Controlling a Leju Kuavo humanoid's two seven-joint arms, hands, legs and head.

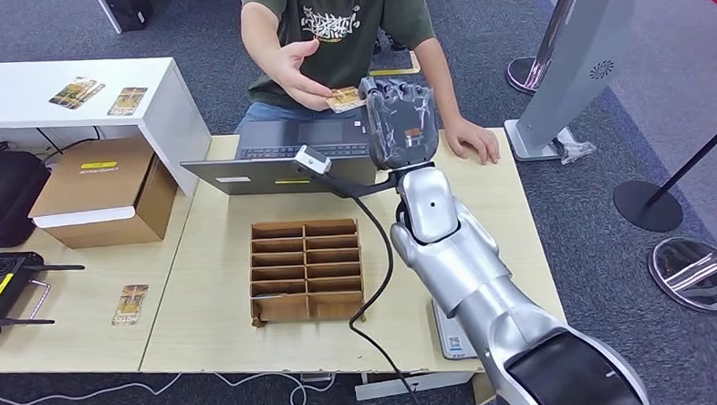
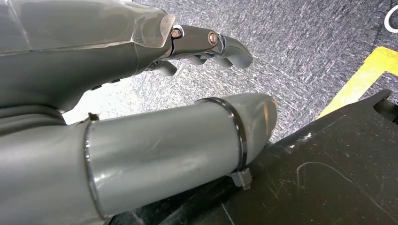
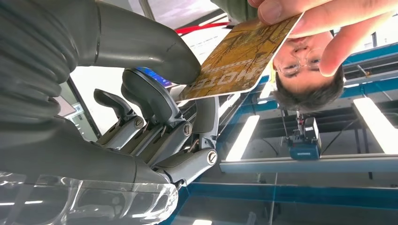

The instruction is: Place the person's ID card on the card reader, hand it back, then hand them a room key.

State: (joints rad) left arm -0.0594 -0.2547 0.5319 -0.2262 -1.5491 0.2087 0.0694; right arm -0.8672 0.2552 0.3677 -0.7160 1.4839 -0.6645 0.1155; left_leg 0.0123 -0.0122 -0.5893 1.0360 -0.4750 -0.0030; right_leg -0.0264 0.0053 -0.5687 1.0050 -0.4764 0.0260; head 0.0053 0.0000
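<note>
The right hand (image 1: 404, 120) is raised over the worktop (image 1: 208, 291) toward the seated person, its thumb and a finger touching one end of a gold card (image 3: 239, 58). The person's hand (image 1: 296, 70) pinches the other end. The left hand (image 2: 141, 51) hangs above grey carpet, fingers held open, holding nothing.

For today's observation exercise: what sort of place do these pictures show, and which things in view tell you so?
Probably a mock hotel reception desk in a lab or exhibition hall: a person's hand and the robot's right hand meet at a hotel-style card, across a table with a laptop, beside queue-barrier posts.
</note>
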